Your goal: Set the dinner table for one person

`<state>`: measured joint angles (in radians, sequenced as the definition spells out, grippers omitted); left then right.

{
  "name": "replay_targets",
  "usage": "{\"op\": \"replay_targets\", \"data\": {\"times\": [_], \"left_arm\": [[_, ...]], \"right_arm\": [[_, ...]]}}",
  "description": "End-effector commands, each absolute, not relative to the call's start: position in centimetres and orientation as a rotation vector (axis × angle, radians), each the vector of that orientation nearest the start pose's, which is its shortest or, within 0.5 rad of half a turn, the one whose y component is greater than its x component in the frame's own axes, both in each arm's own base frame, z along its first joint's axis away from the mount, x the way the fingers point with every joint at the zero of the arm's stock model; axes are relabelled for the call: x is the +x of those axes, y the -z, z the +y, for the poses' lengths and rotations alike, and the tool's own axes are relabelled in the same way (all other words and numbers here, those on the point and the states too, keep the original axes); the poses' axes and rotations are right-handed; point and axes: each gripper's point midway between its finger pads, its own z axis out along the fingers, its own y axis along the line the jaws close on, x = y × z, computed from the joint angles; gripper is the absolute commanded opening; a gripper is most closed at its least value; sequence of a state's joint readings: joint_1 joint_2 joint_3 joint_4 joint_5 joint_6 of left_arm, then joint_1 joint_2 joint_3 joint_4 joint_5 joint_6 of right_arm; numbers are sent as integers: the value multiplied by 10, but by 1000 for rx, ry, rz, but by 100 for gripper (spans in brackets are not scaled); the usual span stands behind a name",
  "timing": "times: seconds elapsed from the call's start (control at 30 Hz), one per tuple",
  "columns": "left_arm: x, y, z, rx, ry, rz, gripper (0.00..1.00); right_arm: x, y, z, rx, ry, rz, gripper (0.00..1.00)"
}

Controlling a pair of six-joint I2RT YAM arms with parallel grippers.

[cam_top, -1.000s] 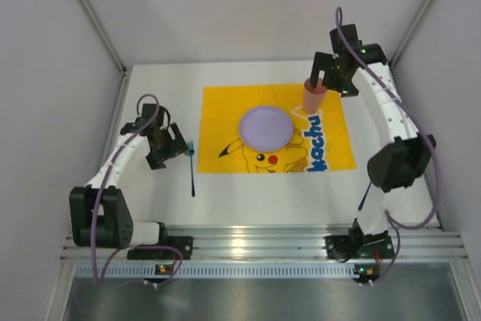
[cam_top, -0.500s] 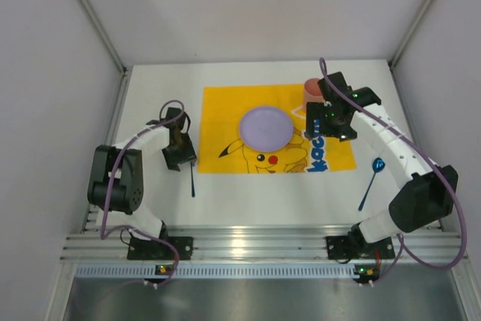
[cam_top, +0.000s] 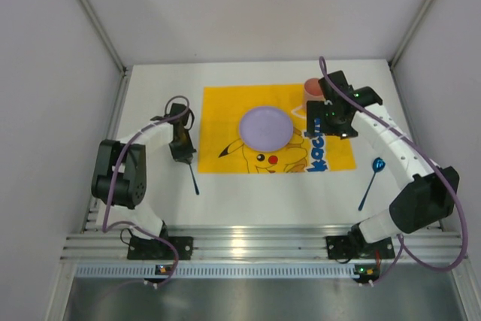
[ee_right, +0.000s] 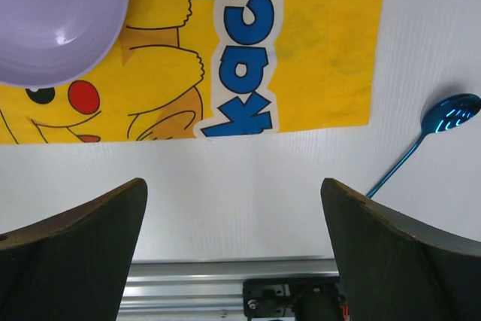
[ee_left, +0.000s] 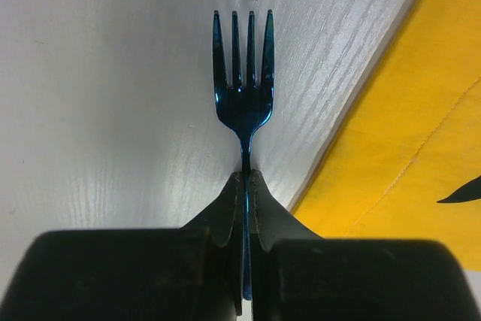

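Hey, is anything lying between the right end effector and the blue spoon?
Nothing visible does. The open right end effector hangs near the yellow mat's right edge, and only bare white dinner table separates it from the blue spoon.

In the left wrist view, the fork (ee_left: 243, 84) handle runs in between the closed fingers of the left end effector (ee_left: 246, 182), and its rear length shows between them. In the top view the same end effector covers the tines. The right end effector (cam_top: 329, 118) masks the near side of the pink cup (cam_top: 311, 86). In the right wrist view, the frame edge crops the purple plate (ee_right: 52, 20), and a finger (ee_right: 391, 253) conceals the end of the spoon (ee_right: 421, 144) handle.
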<state>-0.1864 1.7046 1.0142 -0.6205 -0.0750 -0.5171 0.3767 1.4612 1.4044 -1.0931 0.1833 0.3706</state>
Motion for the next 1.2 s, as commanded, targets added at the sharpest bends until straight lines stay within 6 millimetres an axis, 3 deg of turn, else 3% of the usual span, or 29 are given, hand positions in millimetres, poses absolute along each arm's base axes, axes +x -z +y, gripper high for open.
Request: {"op": "replay_targets", "data": {"times": [0.0,0.13,0.33,0.57,0.67,0.73,0.8,0.83,0.87,0.93,1.0,1.17], "left_arm": [[298,22,-64,-482,1,2885,0],[304,7,-66,-445,25,2866,0],[329,-41,-57,-368,-41,2788,0],[388,-107,-73,-301,62,2645,0],[413,-114,-86,-278,117,2621,0],[425,-103,-97,-246,132,2647,0],[443,-114,-109,-211,142,2624,0],[448,-102,-114,-200,135,2652,0],[460,-112,-121,-183,153,2621,0],[466,-103,-133,-135,151,2640,0],[476,-107,-145,-79,157,2623,0],[485,-84,-156,-31,114,2654,0]], "right_arm": [[303,-191,95,33,34,2640,100],[302,-189,95,29,30,2643,99],[299,-190,96,28,6,2630,99],[290,-185,94,46,1,2640,99],[289,-189,93,55,1,2629,99],[289,-192,91,60,6,2619,99],[287,-195,90,67,10,2610,99],[285,-196,88,70,12,2610,99],[284,-195,88,74,15,2613,99],[280,-192,85,82,27,2623,99],[276,-190,84,98,31,2628,99],[273,-188,83,122,32,2636,99]]}}
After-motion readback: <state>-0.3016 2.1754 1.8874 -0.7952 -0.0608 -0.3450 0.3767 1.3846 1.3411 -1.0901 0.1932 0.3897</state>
